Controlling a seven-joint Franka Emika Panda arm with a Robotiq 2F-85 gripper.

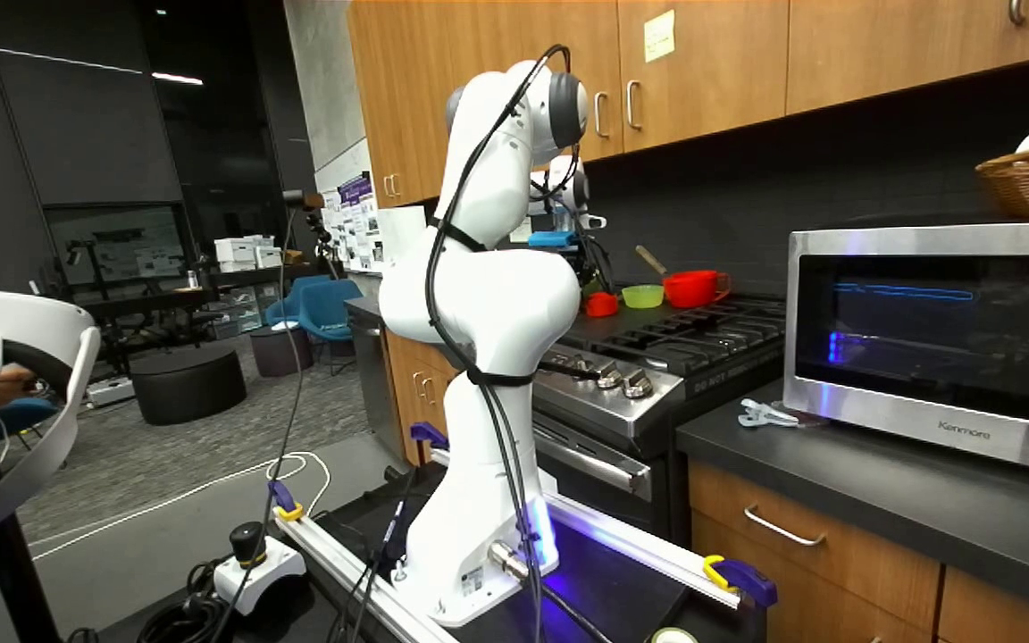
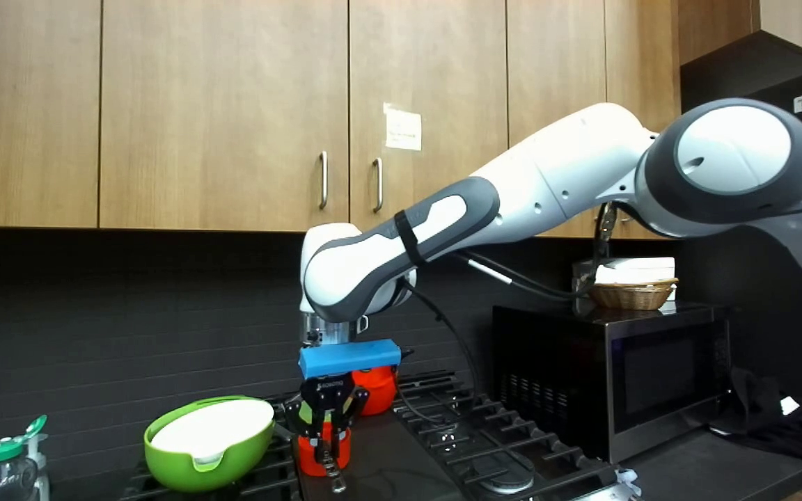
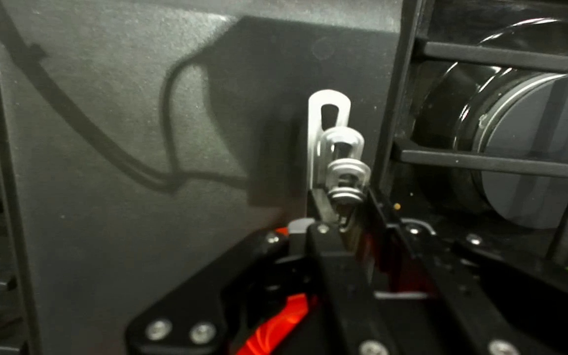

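Note:
A nested stack of metal measuring spoons [image 3: 329,94] shows in the wrist view, its slotted handles reaching up the picture from between the fingertips. My gripper [image 3: 345,197] is shut on those handles, one finger close on each side. In an exterior view the gripper [image 2: 328,449] points down over the stove, and the spoons [image 2: 335,476] stick out below its tips. Just behind them stands a small red cup [image 2: 309,463]; part of this red cup [image 3: 279,325] shows under the fingers in the wrist view. The spoons' bowls are hidden, and I cannot tell whether they rest in the cup.
A large green bowl [image 2: 171,463] holding something white stands beside the gripper. Behind it are a light green container [image 1: 642,296] and a red pot [image 1: 693,288]. Stove grates [image 3: 491,162] flank the dark centre plate [image 3: 116,256]. A microwave [image 2: 665,376] stands farther along; cabinets hang above.

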